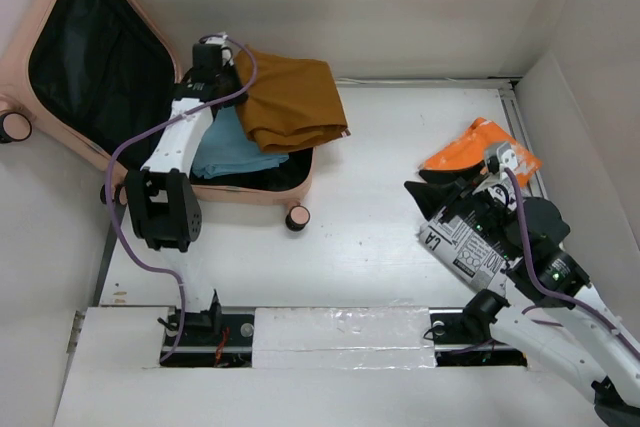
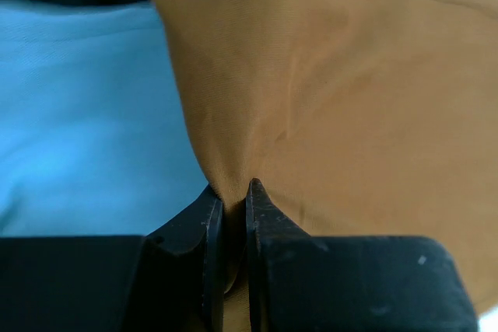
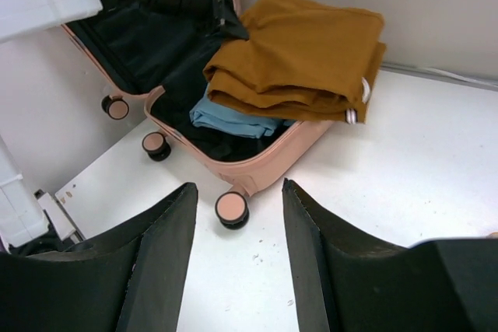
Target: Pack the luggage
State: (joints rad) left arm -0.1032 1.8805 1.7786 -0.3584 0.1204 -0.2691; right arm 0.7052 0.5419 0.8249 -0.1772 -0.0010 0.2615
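Note:
The pale pink luggage lies open at the back left, lid propped against the wall, black lining showing. A folded light blue garment lies inside. A mustard-brown garment hangs from my left gripper over the luggage and reaches past its right rim. My left gripper is shut on the brown garment's edge, blue cloth beside it. My right gripper is open and empty, at the right of the table, facing the luggage and the brown garment.
An orange packet lies at the back right next to the right arm. Walls close the table at the back and right. A caster wheel sticks out at the luggage's near corner, also in the right wrist view.

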